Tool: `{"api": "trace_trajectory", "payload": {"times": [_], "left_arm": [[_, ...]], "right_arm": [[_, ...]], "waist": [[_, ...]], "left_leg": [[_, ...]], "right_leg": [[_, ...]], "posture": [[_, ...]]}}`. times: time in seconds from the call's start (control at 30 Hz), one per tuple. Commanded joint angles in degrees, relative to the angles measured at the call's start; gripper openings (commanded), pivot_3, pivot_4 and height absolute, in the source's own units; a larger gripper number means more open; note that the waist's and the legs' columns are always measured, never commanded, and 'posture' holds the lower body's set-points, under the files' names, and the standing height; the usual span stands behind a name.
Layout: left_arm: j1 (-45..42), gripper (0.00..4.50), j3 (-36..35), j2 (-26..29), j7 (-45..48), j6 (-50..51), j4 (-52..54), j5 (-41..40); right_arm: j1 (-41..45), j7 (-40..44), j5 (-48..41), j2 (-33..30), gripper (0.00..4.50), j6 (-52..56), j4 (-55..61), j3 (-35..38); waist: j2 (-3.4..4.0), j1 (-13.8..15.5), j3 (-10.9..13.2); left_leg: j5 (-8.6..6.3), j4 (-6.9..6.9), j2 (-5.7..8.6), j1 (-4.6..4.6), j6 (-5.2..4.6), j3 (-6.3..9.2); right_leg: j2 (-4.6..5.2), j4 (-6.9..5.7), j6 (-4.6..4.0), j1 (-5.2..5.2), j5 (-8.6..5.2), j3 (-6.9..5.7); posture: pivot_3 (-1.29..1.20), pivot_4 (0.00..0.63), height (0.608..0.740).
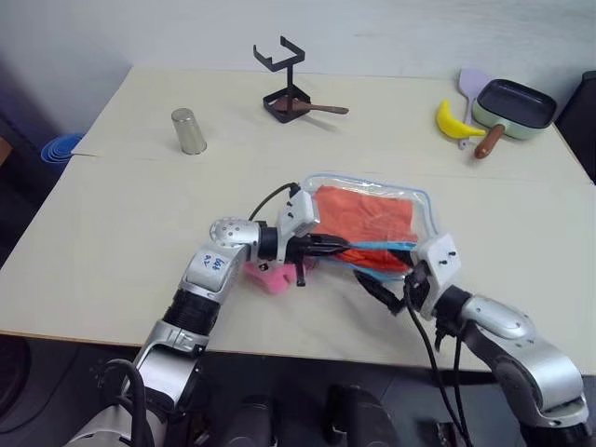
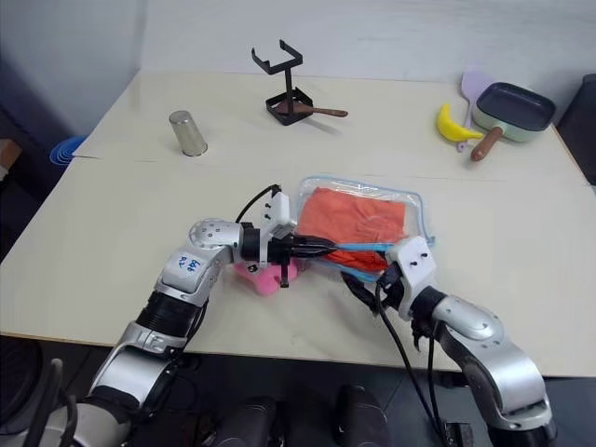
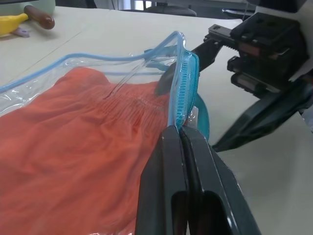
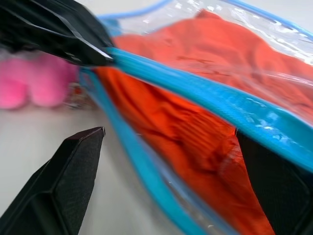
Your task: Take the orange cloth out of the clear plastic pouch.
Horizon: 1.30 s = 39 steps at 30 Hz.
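Orange cloth [image 1: 363, 216] lies inside the clear plastic pouch [image 1: 424, 207], left gripper [image 3: 182, 131] pinching its zipper edge, right gripper [image 1: 380, 286] wide.

Both of your arms are silver-grey metal with black joint rings. The left forearm carries a blue handwritten mark, and a black cable loops over its white wrist block. Your left claw [image 1: 328, 248] and right claw [image 1: 380, 290] have black fingers; black cables trail beneath the right forearm.

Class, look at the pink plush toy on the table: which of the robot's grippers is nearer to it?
Left. The left gripper, shut on the clear plastic pouch's blue edge, sits just above and beside the pink plush toy. The right gripper, open, is farther off, at the pouch's near edge.
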State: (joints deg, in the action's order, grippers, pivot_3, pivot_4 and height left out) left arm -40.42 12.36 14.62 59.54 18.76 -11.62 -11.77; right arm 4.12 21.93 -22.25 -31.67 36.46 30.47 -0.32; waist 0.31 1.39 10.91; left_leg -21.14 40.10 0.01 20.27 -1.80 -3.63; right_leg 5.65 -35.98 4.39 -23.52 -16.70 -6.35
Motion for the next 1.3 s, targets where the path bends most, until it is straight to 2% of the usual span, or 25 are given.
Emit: {"api": "trace_trajectory", "payload": {"times": [0.03,0.13,0.17,0.33,0.4,0.53,0.67,0.87,0.97,1.07,1.13,1.3], "left_arm": [[0.3,0.01,0.0,0.1,0.2,-0.5,2.8,-1.2],[0.6,0.01,0.5,0.1,0.5,-1.3,2.9,-0.8],[0.7,0.01,0.4,0.1,0.5,-1.3,2.9,-0.8],[0.6,0.01,0.3,0.0,0.3,-1.9,2.5,-0.9],[0.4,0.01,0.3,-0.1,0.3,-2.1,2.2,-0.9],[-0.3,0.01,-0.2,-0.5,-0.2,-2.6,1.2,-0.9],[-1.0,0.01,-0.4,-1.0,-0.4,-2.9,0.1,-1.0],[-1.3,0.01,-0.3,-1.7,-0.3,-3.2,-0.6,-1.0],[-1.4,0.01,-0.3,-2.1,-0.3,-3.1,-0.8,-1.1],[-1.5,0.01,-0.2,-2.2,-0.3,-3.2,-1.0,-1.1],[-1.6,0.01,-0.3,-2.3,-0.5,-3.3,-1.1,-1.0],[-1.6,0.01,-0.8,-2.0,-0.9,-3.4,-1.6,-0.9]], "right_arm": [[1.8,-3.1,4.0,2.2,4.5,-1.2,-0.5,-1.7],[3.3,-5.5,0.5,8.3,4.5,1.3,0.2,-0.4],[3.5,-5.7,2.5,7.9,4.5,1.1,0.2,-1.3],[4.6,-4.3,14.3,2.0,4.5,-4.6,-2.9,-7.8],[4.9,-2.9,15.8,0.8,4.5,-6.6,-3.7,-8.9],[6.4,2.9,21.7,-5.4,4.5,-10.6,-5.8,-13.4],[8.7,8.2,23.6,-7.2,4.5,-11.5,-7.7,-16.5],[14.4,7.9,30.0,-3.8,4.5,-9.7,-12.9,-20.3],[17.0,5.5,32.0,-0.2,4.5,-6.8,-16.1,-20.3],[17.4,2.9,30.7,4.8,4.5,-3.4,-18.1,-17.6],[17.3,1.4,26.7,9.6,4.5,-0.8,-17.6,-13.0],[15.8,3.9,21.8,11.0,4.5,-1.9,-14.7,-7.4]], "waist": [[0.0,-0.1,0.0],[0.0,-0.2,0.0],[0.0,-0.2,0.0],[0.0,0.0,0.0],[0.0,-0.1,0.0],[0.0,-0.1,0.0],[0.0,-0.3,0.0],[-0.11,-0.8,-0.1],[-0.2,-1.3,-0.1],[-0.32,-1.7,-0.2],[-0.34,-1.7,-0.2],[-0.33,-1.5,-0.2]], "left_leg": [[0.0,0.0,-0.01,0.0,0.0,0.0],[0.01,-0.01,-0.05,0.0,0.02,-0.03],[0.02,-0.01,-0.07,0.0,0.04,-0.03],[0.02,-0.01,0.03,0.02,0.02,-0.02],[0.02,-0.02,0.03,0.03,0.02,-0.01],[0.02,-0.02,0.02,0.03,0.01,-0.03],[0.02,-0.01,-0.04,0.01,0.02,-0.04],[0.03,-0.01,-0.07,-0.03,0.03,-0.05],[0.06,0.0,-0.08,-0.09,0.08,-0.05],[0.09,0.0,-0.13,-0.13,0.14,-0.05],[0.11,0.0,-0.14,-0.16,0.17,-0.05],[0.12,-0.01,-0.12,-0.05,0.16,-0.02]], "right_leg": [[-0.01,0.0,0.0,0.0,0.0,0.0],[-0.03,-0.02,0.0,-0.04,0.0,0.03],[-0.05,-0.02,0.0,-0.04,0.0,0.03],[-0.02,0.0,0.01,-0.04,0.01,0.03],[-0.02,0.01,0.01,-0.04,0.01,0.02],[-0.03,0.0,0.01,-0.05,0.01,0.03],[-0.04,-0.01,0.01,-0.05,0.01,0.03],[-0.03,-0.02,0.01,-0.03,0.01,0.03],[-0.01,-0.02,0.01,0.0,0.01,0.04],[-0.03,-0.04,-0.01,0.02,0.02,0.06],[-0.03,-0.05,-0.03,0.02,0.02,0.07],[-0.02,-0.09,-0.06,-0.02,0.05,0.05]], "posture": [[0.0,0.15,0.74],[0.0,0.15,0.74],[0.0,0.15,0.74],[0.0,0.15,0.74],[0.0,0.15,0.74],[0.0,0.15,0.74],[0.0,0.15,0.74],[0.0,0.15,0.74],[0.0,0.15,0.74],[0.0,0.15,0.74],[0.0,0.15,0.74],[0.0,0.15,0.74]]}}
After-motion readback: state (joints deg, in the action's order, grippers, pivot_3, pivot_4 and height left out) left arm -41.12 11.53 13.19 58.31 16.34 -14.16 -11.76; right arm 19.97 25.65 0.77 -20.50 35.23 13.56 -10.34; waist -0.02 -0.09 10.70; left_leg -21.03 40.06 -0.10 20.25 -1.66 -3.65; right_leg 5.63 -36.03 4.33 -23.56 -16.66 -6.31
